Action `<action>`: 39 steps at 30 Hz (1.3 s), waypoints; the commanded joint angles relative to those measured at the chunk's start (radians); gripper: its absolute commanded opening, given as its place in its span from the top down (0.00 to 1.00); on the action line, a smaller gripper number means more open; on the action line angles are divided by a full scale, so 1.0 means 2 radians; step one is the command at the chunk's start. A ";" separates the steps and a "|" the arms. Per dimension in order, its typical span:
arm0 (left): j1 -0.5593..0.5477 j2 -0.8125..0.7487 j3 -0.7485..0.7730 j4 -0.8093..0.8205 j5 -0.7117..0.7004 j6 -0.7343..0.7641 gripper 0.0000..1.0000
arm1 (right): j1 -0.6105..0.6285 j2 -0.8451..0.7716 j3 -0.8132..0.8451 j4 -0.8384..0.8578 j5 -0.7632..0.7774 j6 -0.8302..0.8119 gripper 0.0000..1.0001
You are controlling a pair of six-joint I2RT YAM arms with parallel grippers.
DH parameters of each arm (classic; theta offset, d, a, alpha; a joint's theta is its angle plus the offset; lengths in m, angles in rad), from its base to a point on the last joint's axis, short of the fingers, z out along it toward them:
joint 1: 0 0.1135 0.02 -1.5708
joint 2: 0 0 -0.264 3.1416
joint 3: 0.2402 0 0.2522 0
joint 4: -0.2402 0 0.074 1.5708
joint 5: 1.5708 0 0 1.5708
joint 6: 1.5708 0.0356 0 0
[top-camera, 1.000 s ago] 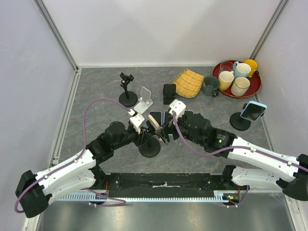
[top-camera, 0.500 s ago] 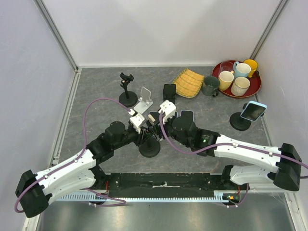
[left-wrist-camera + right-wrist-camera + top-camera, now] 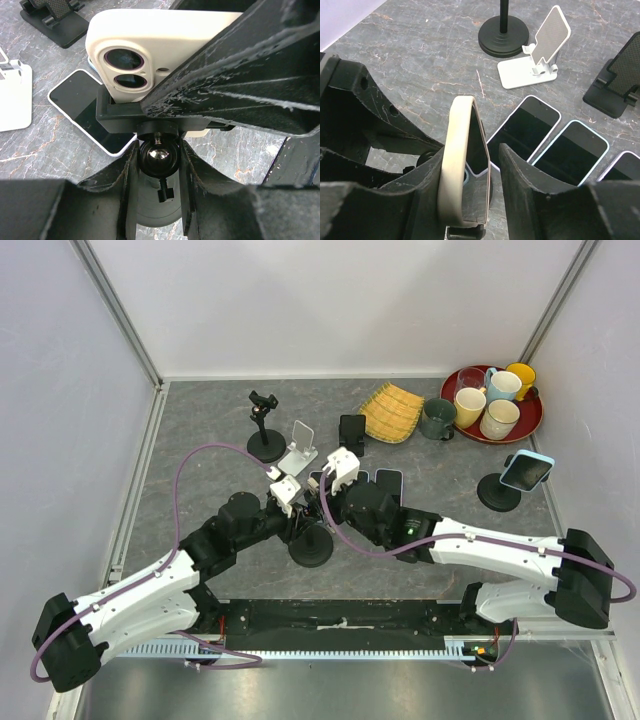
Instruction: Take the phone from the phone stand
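The phone (image 3: 150, 45) is in a cream case and stands on edge in the clamp of the black phone stand (image 3: 157, 155). The stand's round base (image 3: 311, 545) rests on the table near the middle front. My left gripper (image 3: 157, 165) is shut on the stand's ball joint just under the clamp. My right gripper (image 3: 472, 150) straddles the phone (image 3: 457, 165). Its left finger lies against the cream back, and a narrow gap shows between its right finger and the screen. In the top view the right gripper (image 3: 325, 502) hides most of the phone.
Several phones lie flat just behind the stand (image 3: 525, 127) (image 3: 575, 150). A white stand (image 3: 298, 452), a black pole stand (image 3: 265, 435) and a small black stand (image 3: 352, 432) sit further back. At the right are a phone on another stand (image 3: 525, 470), a red tray of mugs (image 3: 530, 420) and a bamboo mat (image 3: 392, 412).
My right gripper has moved left over the cream phone and its jaws have narrowed around it. My left gripper has stayed shut on the stand.
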 commanded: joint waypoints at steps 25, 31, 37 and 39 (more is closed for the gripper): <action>0.059 0.025 0.031 -0.040 -0.014 -0.065 0.98 | 0.001 -0.090 -0.051 -0.025 0.028 0.023 1.00; 0.064 0.023 0.029 -0.047 -0.035 -0.065 0.98 | 0.001 -0.098 -0.049 -0.048 0.005 0.027 1.00; 0.061 0.007 0.028 -0.046 -0.047 -0.048 0.98 | 0.001 -0.080 -0.018 -0.094 0.093 0.053 1.00; 0.056 0.000 0.024 -0.044 -0.052 -0.044 0.98 | 0.001 -0.063 0.004 -0.129 0.133 0.072 1.00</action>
